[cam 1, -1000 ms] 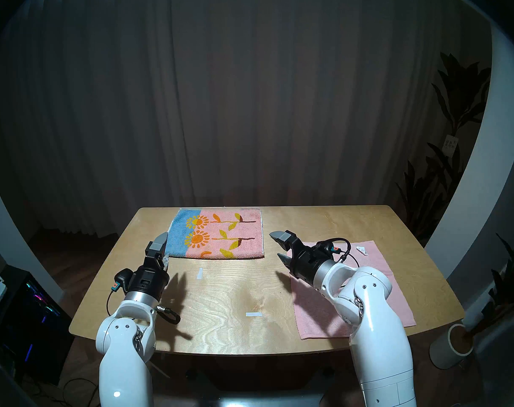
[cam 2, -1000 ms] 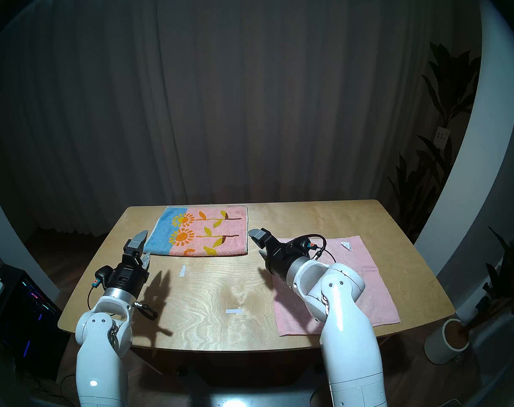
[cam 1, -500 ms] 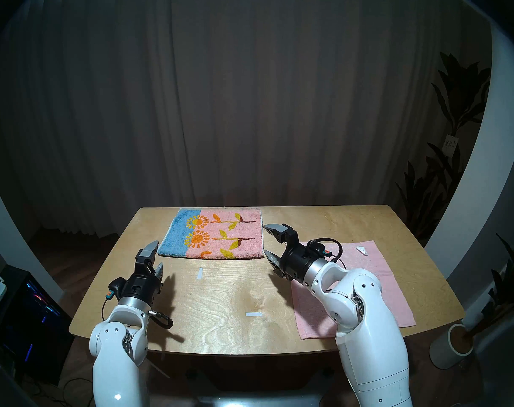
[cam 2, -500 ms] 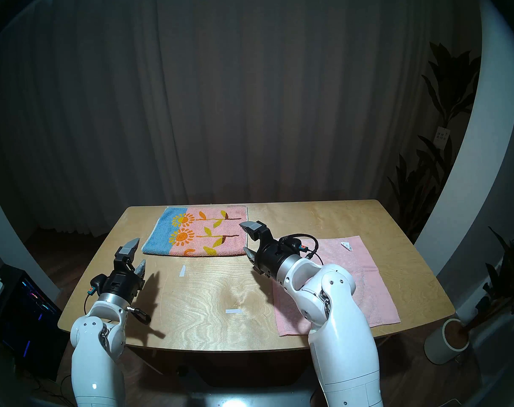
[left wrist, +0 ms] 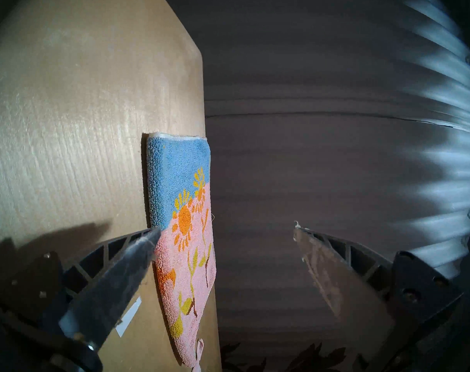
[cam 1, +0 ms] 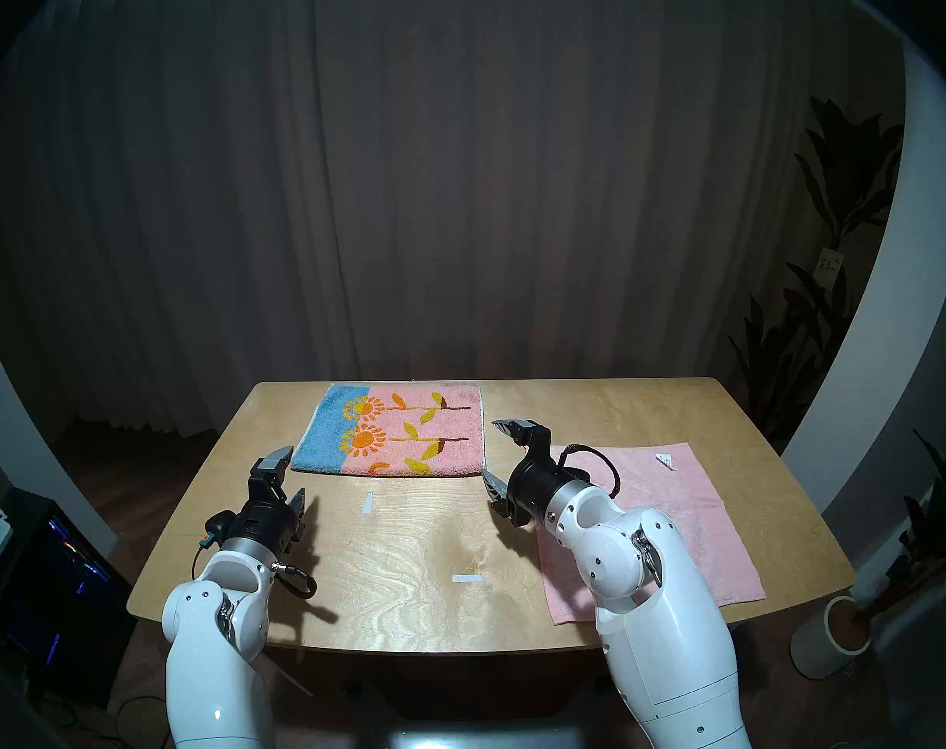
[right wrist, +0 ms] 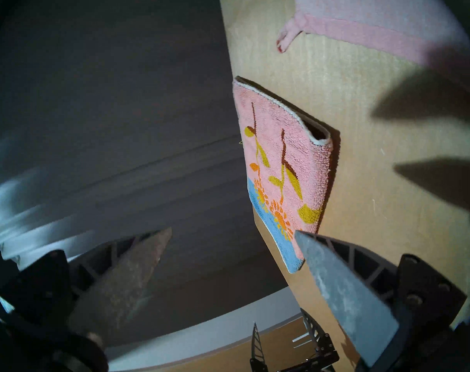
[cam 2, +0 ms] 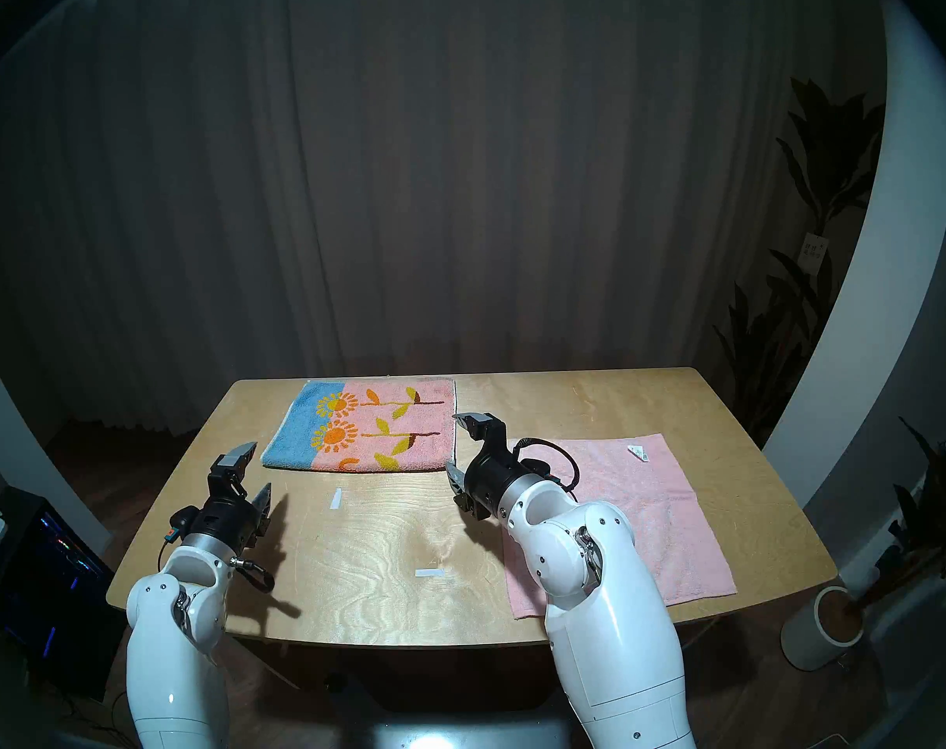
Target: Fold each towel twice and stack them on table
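Sunflower towel (cam 1: pixel 392 434) between grippers (untouched)

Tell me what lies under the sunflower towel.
The sunflower towel lies on the bare table, folded once: the right wrist view shows a second layer beneath its top layer at the open edge. Whatever lies between or under the layers is covered.

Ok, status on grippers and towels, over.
Left gripper and right gripper open, empty. Sunflower towel folded once; pink towel flat. Nothing in the way.

Plywood table (cam 1: pixel 406 559), sunflower towel (cam 1: pixel 395 434), pink towel (cam 1: pixel 692 521), tape marks (cam 1: pixel 466 579)
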Robot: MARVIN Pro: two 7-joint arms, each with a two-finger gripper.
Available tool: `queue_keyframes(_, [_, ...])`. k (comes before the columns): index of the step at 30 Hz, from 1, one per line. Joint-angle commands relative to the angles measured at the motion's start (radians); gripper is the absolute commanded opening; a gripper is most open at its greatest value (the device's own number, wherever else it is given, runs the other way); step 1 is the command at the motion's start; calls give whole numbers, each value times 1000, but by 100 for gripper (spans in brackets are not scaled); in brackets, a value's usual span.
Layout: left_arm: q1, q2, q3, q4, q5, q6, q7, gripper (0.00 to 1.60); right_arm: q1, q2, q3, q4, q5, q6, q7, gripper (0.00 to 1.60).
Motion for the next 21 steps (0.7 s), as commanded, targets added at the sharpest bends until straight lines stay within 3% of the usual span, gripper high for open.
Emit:
queue_keyframes(1, [-73, 18, 4, 7, -44, -12, 101, 160, 45, 4, -35, -13, 86, -133, -46, 160])
queue_keyframes(9, [-124, 28, 4, 31, -115, -35, 307, 160, 80, 10, -103, 0, 149, -297, -105, 160])
queue_keyframes(21, [-223, 35, 2, 62, -210, -85, 554, 160, 165, 6, -201, 93, 117, -526, -88, 160])
